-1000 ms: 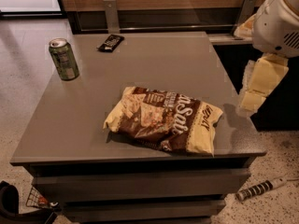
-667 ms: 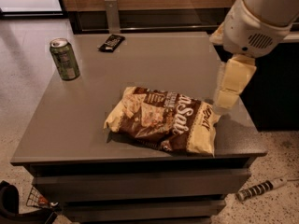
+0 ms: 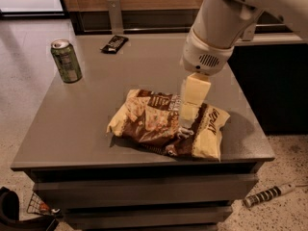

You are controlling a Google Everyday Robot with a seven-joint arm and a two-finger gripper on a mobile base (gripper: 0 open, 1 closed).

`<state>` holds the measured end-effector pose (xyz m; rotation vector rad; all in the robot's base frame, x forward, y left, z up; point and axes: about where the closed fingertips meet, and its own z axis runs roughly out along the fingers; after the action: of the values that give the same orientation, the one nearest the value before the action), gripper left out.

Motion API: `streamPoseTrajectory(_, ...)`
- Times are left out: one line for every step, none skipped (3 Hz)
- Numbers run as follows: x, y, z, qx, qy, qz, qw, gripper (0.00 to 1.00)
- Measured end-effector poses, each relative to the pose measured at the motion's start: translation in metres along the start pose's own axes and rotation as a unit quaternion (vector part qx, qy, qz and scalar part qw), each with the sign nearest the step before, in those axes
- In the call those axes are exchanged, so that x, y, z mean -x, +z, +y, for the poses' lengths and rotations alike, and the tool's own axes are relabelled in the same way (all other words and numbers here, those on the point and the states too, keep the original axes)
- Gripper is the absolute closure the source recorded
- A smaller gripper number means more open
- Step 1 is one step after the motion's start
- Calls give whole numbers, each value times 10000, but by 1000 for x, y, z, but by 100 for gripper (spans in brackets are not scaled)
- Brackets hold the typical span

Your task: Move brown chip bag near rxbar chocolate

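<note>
The brown chip bag (image 3: pixel 151 124) lies flat on the grey table (image 3: pixel 72 119), toward the front right part of the top, its long side running roughly left to right and its cream-yellow end pointing at the right front corner. The hand (image 3: pixel 186 125), a cream-coloured block at the end of the white arm (image 3: pixel 216 32), hangs straight down over the right-centre of the bag, with its tip at or just above the crinkled wrapper; whether it touches the bag cannot be told from this angle, and whether the hand is wide or narrow cannot be told either, since it reads as one pale block against the bag's cream lettering. Nothing is lifted: the bag rests fully on the table. The rxbar chocolate (image 3: pixel 114 44), a small flat bar in a black glossy wrapper, lies near the back edge of the table, left of centre, well apart from the bag and from the hand. A green soda can (image 3: pixel 66 61) stands upright near the left rear corner, close to the bar but not touching it. On the speckled floor (image 3: pixel 288 167) to the right of the table's base lies a slim tool with a striped handle (image 3: pixel 267 195).
</note>
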<state>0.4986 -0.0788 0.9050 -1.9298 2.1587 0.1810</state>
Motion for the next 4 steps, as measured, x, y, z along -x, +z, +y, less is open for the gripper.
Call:
streamPoseTrajectory(6,38,1,280,146,-325,9990,0)
streamPoseTrajectory(2,66,6,455,335,-731,9957,0)
streamPoseTrajectory(4,85,13,600,410,-1068,9916,0)
streamPoseTrajectory(6,87,14,609,410,-1104,9912,16)
